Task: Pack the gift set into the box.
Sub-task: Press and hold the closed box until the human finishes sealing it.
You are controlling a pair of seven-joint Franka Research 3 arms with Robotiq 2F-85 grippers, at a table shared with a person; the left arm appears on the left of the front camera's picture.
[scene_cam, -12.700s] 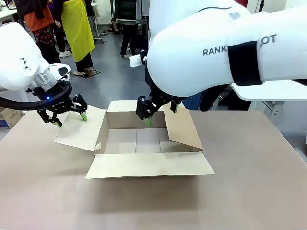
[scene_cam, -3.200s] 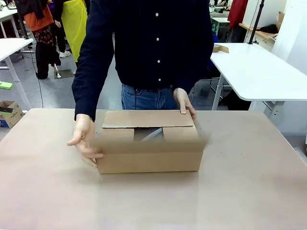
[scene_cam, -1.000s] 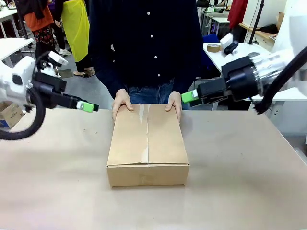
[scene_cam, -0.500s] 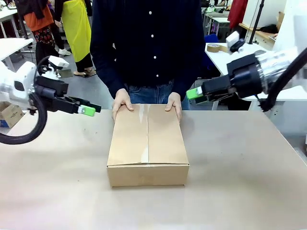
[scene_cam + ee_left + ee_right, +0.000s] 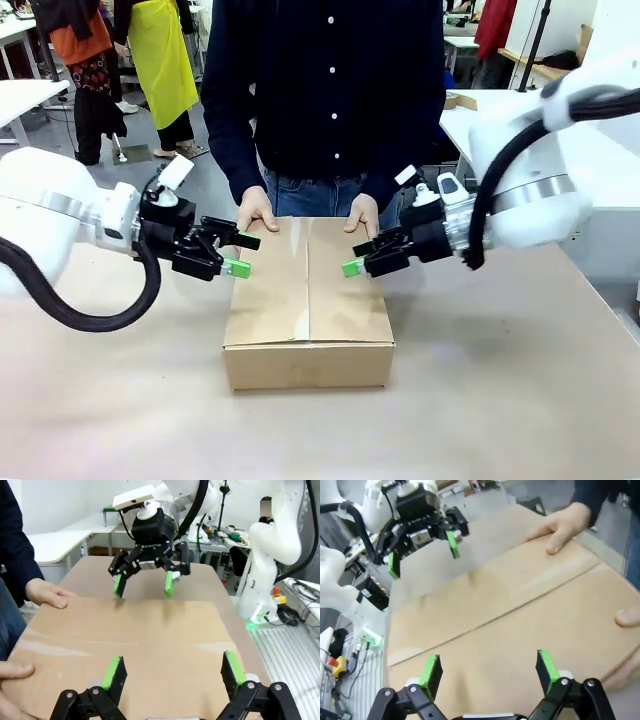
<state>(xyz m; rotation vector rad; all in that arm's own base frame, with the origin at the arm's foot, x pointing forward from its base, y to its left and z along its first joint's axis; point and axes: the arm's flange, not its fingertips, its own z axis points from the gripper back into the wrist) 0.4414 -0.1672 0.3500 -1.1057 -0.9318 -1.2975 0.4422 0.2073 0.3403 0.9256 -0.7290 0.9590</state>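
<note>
Cardboard box (image 5: 308, 290), flaps shut, is sitting under the person's hands (image 5: 256, 212); I'm hovering my left gripper (image 5: 242, 255) and right gripper (image 5: 357, 257), both spread wide, over its side edges.

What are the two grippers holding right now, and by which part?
Nothing: the left gripper and right gripper are both open over the closed cardboard box. The person's hands rest on its far edge.

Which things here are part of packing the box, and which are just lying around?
Part of the job:
- closed cardboard box
- person's hand on its far edge
- left gripper and right gripper, fingers open, on either side of the box top

Just lying about:
- white table at the back
- what looks like a tape roll behind
</note>
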